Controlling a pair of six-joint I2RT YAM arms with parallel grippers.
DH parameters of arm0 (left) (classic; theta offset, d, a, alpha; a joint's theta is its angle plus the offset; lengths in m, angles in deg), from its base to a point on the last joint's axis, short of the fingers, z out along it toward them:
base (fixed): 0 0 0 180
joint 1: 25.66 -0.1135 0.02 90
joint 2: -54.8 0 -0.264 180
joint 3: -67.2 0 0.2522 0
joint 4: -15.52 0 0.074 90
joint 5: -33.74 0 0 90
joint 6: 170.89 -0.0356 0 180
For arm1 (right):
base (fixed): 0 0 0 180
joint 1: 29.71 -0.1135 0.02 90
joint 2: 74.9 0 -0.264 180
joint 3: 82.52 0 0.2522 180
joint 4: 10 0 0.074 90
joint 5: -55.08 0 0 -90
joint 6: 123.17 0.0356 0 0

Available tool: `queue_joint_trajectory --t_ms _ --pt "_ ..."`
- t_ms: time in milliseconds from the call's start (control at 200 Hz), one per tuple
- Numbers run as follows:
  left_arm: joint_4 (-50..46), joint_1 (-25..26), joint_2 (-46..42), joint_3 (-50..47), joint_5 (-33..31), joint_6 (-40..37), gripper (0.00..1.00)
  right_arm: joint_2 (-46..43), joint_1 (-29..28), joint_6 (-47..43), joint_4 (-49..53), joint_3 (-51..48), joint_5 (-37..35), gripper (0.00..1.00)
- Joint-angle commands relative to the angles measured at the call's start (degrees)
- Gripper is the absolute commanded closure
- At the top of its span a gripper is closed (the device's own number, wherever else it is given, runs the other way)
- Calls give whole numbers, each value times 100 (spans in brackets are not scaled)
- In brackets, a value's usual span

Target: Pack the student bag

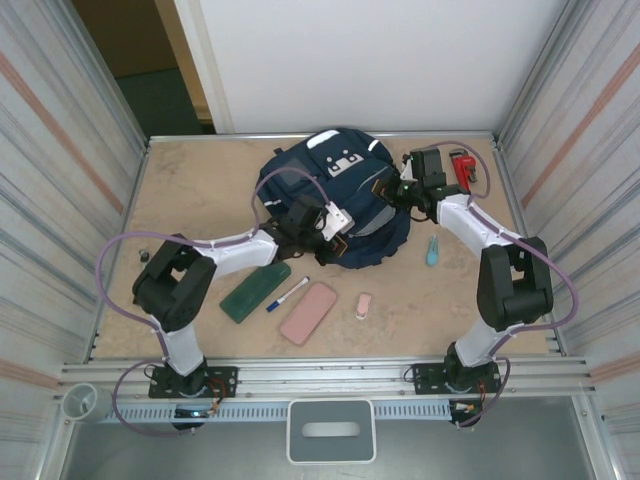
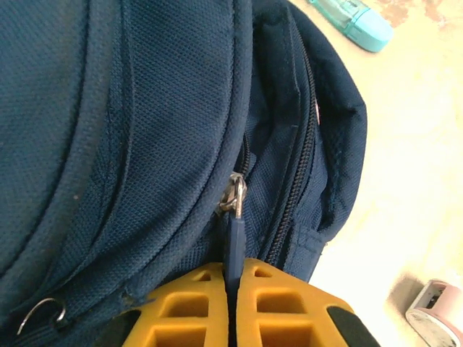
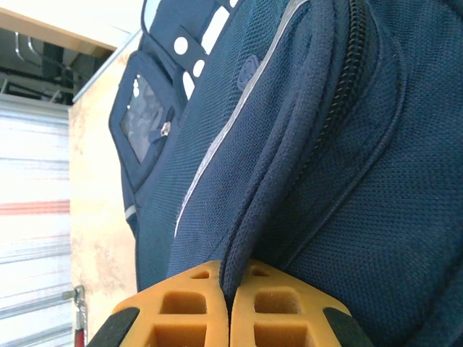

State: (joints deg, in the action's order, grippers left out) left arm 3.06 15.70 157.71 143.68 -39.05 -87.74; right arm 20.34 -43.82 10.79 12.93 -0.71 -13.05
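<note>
Student bag (image 2: 145, 108) — coarse navy weave; left pincer (image 2: 233, 289) pinches flat zip pull (image 2: 233, 231)

The student bag (image 2: 145, 108) is matt woven cloth, its zipper slider (image 2: 235, 195) shiny metal.

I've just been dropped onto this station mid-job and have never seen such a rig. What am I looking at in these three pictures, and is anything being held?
Two robot arms are bolted at the near edge of the table. The wide picture comes from a camera above and behind them. The other two come from a camera on each wrist, with its own yellow fingers at the bottom. The student bag lies toward the back. The left gripper is shut on its zipper pull; the right gripper pinches a ridge of the bag's fabric. Loose nearby: a green case, a pen, a pink case, a small pink item, a teal item and a red item.
</note>
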Motion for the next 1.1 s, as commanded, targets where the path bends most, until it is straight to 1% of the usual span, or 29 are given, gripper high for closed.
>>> queue_joint_trajectory --t_ms 0,296,576,661,807,937,1002,1097 --pt "37 -66 111 310 -448 -123 91 129 -150 -314 160 166 186 100" --pt "-66 -41 376 633 -362 -134 88 209 -249 -223 32 145 282 100" --pt "-129 -33 510 785 -360 -88 83 255 -276 -194 -28 142 336 100" --pt "-121 -41 528 814 -364 -64 80 268 -285 -190 -29 129 340 100" --pt "-114 -35 543 847 -380 -28 78 282 -300 -187 -39 121 344 100" --pt "-121 -38 546 882 -359 -27 85 296 -303 -193 -38 121 335 100" --pt "-134 -32 515 878 -363 -27 87 309 -306 -204 -30 122 324 100" --pt "-146 -39 428 823 -332 -42 92 319 -305 -264 26 116 284 100"
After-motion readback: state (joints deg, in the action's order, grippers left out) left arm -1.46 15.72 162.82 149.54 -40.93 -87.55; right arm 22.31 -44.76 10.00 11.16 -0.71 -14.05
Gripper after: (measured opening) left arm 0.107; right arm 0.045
